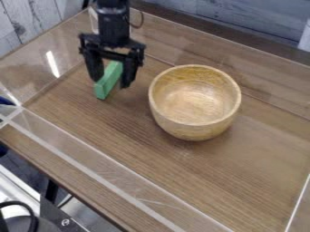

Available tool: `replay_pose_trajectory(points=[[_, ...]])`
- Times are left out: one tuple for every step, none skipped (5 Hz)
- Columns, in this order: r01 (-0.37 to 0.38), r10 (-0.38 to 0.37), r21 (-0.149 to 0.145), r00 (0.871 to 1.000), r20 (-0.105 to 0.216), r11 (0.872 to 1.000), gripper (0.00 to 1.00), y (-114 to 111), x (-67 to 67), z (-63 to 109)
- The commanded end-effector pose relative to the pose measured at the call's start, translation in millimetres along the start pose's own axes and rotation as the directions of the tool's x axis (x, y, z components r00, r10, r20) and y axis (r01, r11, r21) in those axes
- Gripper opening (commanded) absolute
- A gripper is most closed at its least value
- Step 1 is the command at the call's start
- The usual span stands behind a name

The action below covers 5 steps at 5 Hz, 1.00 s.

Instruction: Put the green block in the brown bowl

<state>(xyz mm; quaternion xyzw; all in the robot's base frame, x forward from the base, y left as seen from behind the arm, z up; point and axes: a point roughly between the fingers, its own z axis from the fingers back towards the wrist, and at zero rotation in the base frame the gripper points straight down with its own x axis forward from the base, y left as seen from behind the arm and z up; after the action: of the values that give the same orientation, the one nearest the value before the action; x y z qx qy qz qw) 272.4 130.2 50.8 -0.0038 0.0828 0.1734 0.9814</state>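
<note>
The green block (109, 80) lies flat on the wooden table, left of the brown bowl (194, 100). My gripper (111, 74) points straight down over the block and stands open, one black finger (90, 65) on its left side and the other on its right. The block's upper end is partly hidden behind the gripper body. I cannot tell whether the fingertips touch the table. The light tan bowl stands upright with nothing inside it.
A clear acrylic wall (72, 149) runs along the table's front and left edges, and another edge strip runs down the right side (296, 195). The wooden tabletop (133, 154) stretches bare in front of the bowl.
</note>
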Motion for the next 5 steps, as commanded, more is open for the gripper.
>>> replay_pose_trajectory(points=[[-0.087, 0.088, -0.017, 0.995, 0.038, 0.996, 1.0, 6, 21.0, 7.6], [-0.113, 0.114, -0.025, 0.992, 0.044, 0.993, 1.0, 7, 29.9, 3.3], [-0.138, 0.139, -0.031, 0.989, 0.046, 0.99, 1.0, 8, 36.5, -1.6], [-0.153, 0.153, -0.02, 0.988, 0.027, 0.988, 0.0, 9, 36.1, 1.7], [-0.156, 0.156, -0.006, 0.988, 0.011, 0.988, 0.0, 10, 32.8, 12.9]])
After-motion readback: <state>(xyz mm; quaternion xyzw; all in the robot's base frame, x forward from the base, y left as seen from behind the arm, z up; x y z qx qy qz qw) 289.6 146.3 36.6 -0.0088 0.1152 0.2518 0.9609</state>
